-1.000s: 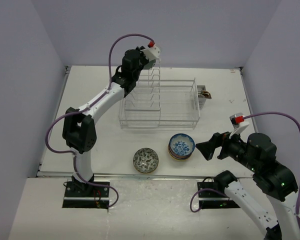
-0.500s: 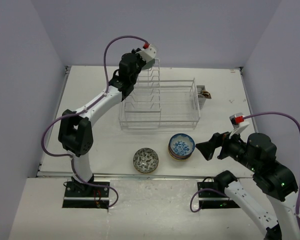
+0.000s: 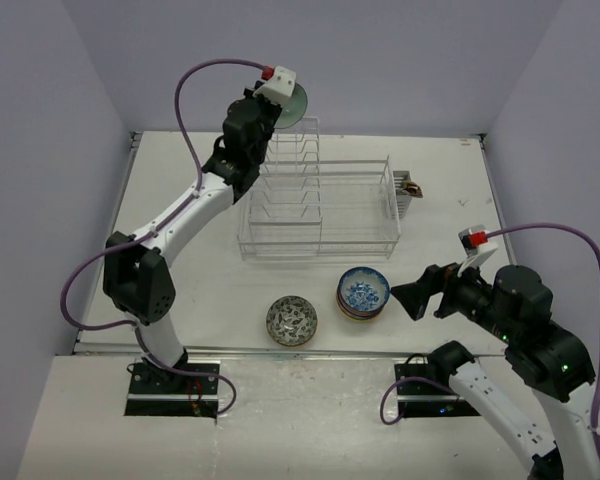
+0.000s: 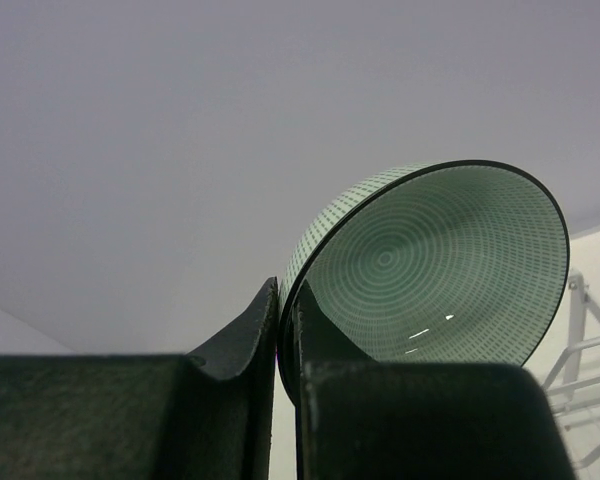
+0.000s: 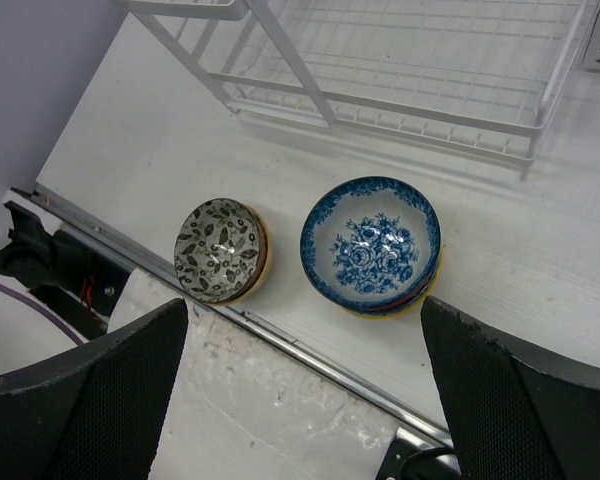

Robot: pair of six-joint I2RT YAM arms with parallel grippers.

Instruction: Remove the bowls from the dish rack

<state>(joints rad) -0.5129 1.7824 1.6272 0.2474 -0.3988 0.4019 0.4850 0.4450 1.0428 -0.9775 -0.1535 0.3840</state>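
Note:
A pale green bowl [image 3: 294,104] [image 4: 430,260] hangs on edge above the back left of the dish rack [image 3: 320,212], clear of its dividers. My left gripper [image 3: 280,98] [image 4: 286,300] is shut on that bowl's rim, one finger inside and one outside. A blue-white floral bowl [image 3: 364,290] [image 5: 370,243] tops a small stack on the table in front of the rack. A leaf-patterned bowl [image 3: 292,320] [image 5: 220,249] sits to its left. My right gripper [image 3: 410,298] [image 5: 302,312] hovers open to the right of the stack, holding nothing. No bowl shows in the rack [image 5: 400,60].
A small dark object with a grey ribbed part [image 3: 408,187] lies against the rack's right end. A metal rail [image 5: 280,335] runs along the table's front edge. Walls close in on the left, back and right.
The left arm has risen and swung slightly left, lifting the green bowl up out of the rack's dividers. The right arm and the bowls on the table have not moved.

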